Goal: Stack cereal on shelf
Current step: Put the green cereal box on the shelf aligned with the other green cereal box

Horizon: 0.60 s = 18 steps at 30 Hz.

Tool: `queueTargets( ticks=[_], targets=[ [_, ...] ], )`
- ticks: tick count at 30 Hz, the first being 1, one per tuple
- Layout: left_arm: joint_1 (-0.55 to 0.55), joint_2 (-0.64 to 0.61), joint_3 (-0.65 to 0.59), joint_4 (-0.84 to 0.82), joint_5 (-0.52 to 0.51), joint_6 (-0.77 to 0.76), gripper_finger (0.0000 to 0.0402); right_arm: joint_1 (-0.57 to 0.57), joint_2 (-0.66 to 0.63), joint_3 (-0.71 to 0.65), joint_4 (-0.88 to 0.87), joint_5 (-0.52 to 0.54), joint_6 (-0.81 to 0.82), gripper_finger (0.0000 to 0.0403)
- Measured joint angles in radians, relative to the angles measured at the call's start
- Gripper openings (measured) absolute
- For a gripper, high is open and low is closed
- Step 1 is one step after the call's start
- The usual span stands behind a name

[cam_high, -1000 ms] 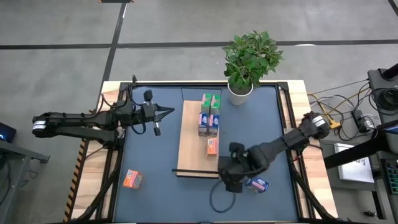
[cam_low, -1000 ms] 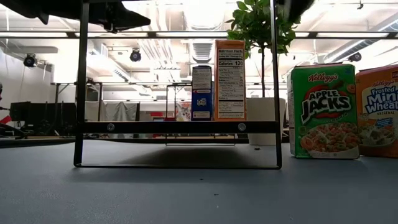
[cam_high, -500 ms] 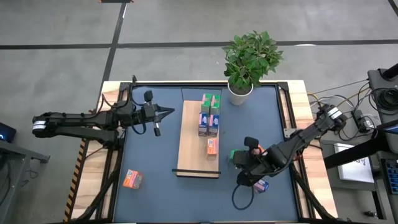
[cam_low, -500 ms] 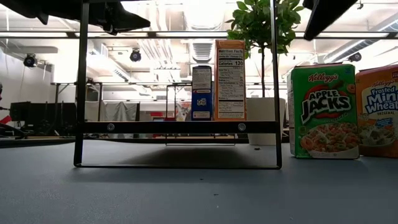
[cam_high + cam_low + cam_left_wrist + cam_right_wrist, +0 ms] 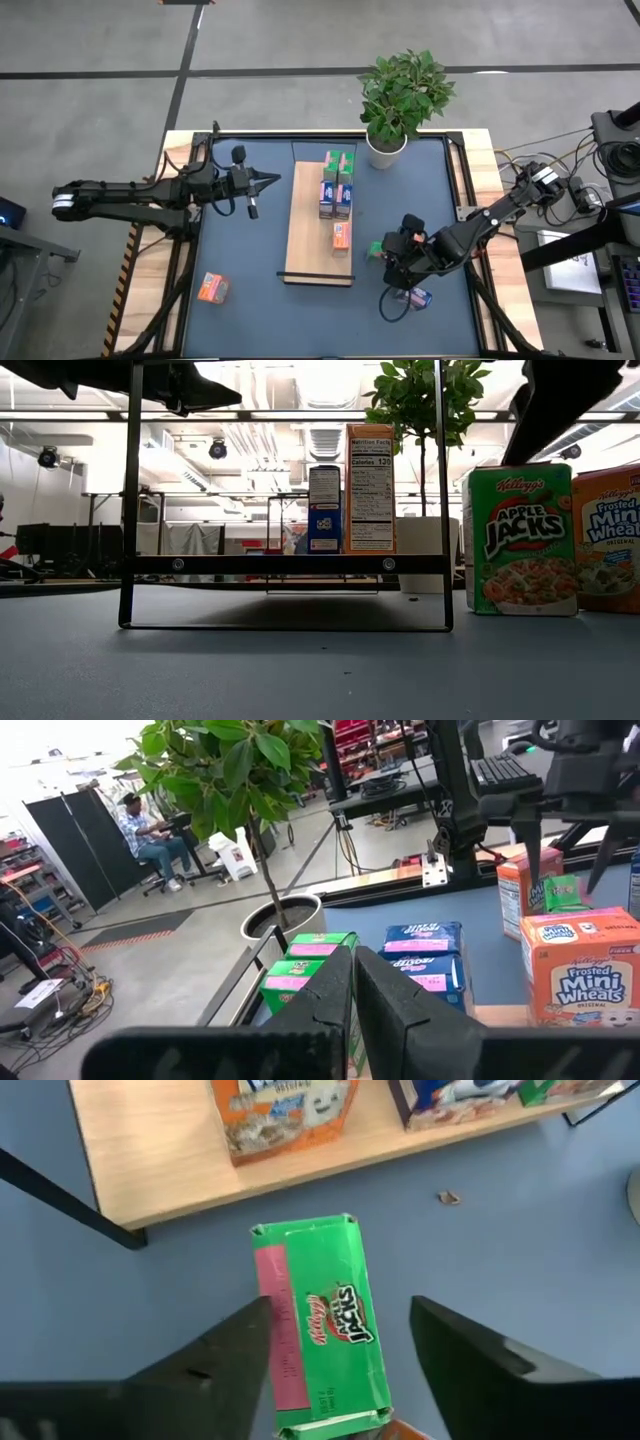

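Where the low view starts, at the blue worktop (image 5: 300, 670), a green box (image 5: 522, 538) reads "Kellogg's Apple Jacks" and stands upright just beside an orange box (image 5: 608, 538) marked "Frosted Mini Wheats". Behind the shelf's dark frame, an orange box turned side-on shows "Nutrition Facts" and "Calories 130", with a blue box next to it.

From above, the right claw (image 5: 398, 262) hangs over that green box (image 5: 377, 250), just off the right edge of the shelf (image 5: 305, 215). Its fingers (image 5: 220, 1365) are spread wide, one on each side of the box (image 5: 320, 1315) without touching it. A blue box (image 5: 419, 296) lies near it on the worktop.

On the shelf stand green boxes (image 5: 340, 162), blue boxes (image 5: 334, 197) and one orange box (image 5: 341, 235). Another orange box (image 5: 211, 288) lies well apart at the worktop's near left.

The left claw (image 5: 272, 179) waits left of the shelf, fingers (image 5: 330, 1000) pressed together. A potted plant (image 5: 402, 95) sits at the far edge.
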<state>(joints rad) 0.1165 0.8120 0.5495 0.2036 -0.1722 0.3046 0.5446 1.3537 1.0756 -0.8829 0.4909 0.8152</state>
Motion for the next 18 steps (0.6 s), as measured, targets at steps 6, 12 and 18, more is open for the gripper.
queueTargets(
  ticks=[6, 12, 18],
  targets=[
    [0.0, 0.0, 0.0, 0.002, -0.001, -0.003, 0.0, 0.0, 0.0, -0.015, 0.01, -0.006, -0.005, 0.0296],
    [0.0, 0.0, 0.0, 0.005, -0.001, -0.003, 0.0, 0.0, -0.007, -0.016, 0.01, -0.029, -0.004, 0.0328],
    [0.0, 0.0, 0.0, 0.005, -0.001, -0.004, 0.0, 0.0, -0.032, -0.014, 0.006, -0.031, -0.003, 0.0327]
  ],
)
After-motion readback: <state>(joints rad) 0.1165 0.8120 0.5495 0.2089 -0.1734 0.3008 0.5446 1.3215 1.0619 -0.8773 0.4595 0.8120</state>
